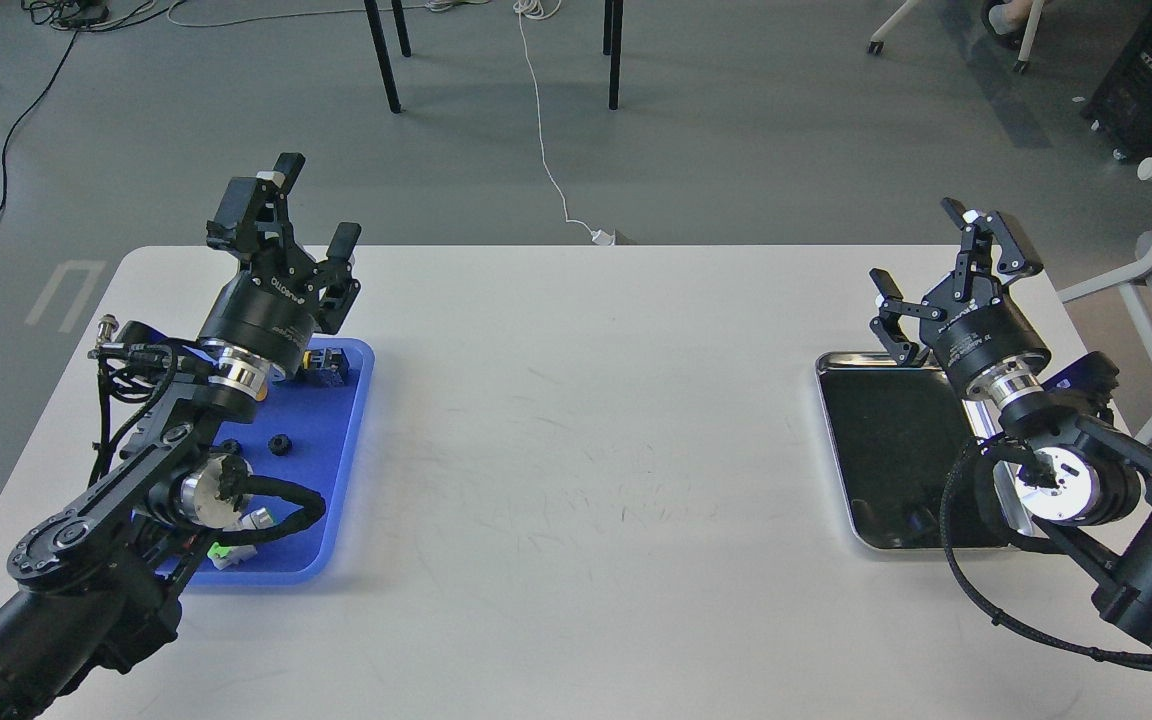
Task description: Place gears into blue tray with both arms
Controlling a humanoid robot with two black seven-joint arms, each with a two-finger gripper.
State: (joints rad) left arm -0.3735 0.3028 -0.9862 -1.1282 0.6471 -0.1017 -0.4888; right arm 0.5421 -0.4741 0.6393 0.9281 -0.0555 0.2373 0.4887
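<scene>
Head view. Blue tray [341, 470] sits at the table's left side, under the left arm. One gear [281, 445] lies on the tray floor, clear of the rim; a second dark toothed piece [229, 447] beside it, half hidden by the arm, is probably another gear. A switch with a yellow cap [321, 362] and one with a green cap [223, 552] also lie in the tray.

Silver tray [886, 450] at right: its black floor shows no gears that I can make out.

Judgement: task looks nearly or wholly done; no gears visible on the bare table.

Left gripper [311, 215] is raised above the tray's far end, fingers spread, holding nothing; the gear lies below and nearer the camera. Right gripper [931, 260] hovers over the silver tray's far edge, fingers apart, empty.
</scene>
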